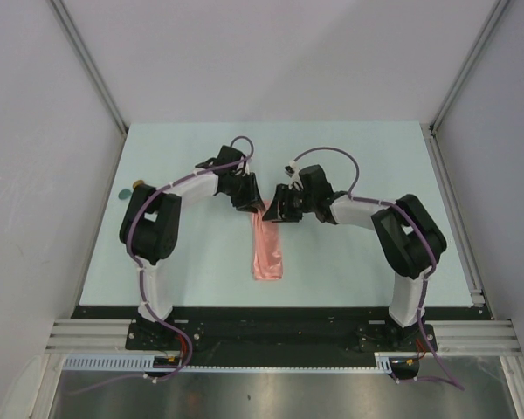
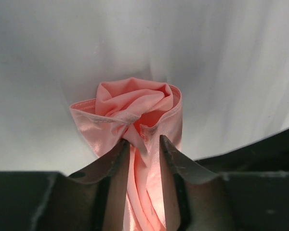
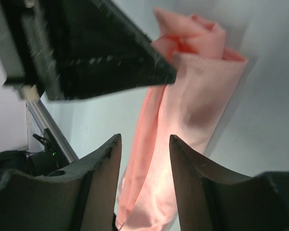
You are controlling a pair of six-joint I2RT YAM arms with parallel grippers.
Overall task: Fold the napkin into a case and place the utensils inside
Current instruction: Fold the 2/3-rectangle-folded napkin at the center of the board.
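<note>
Left jaws: released, parted around the bunched upper end of the napkin [image 2: 135,110]. Right jaws: released, the cloth showing beyond their gap. Below both jaws, the napkin lies as a narrow strip on the bench [image 1: 332,271].

Napkin [image 2: 135,110] glowing plain salmon-pink, slightly sheeny, between dark grey fingers [image 2: 111,168] of left gripper [image 2: 143,140]. Table [image 1: 349,157] beyond fingertips showing pale mint, unpatterned. Right gripper [image 3: 144,138] looking black; cable [image 1: 327,150] behind it running purple.
</note>
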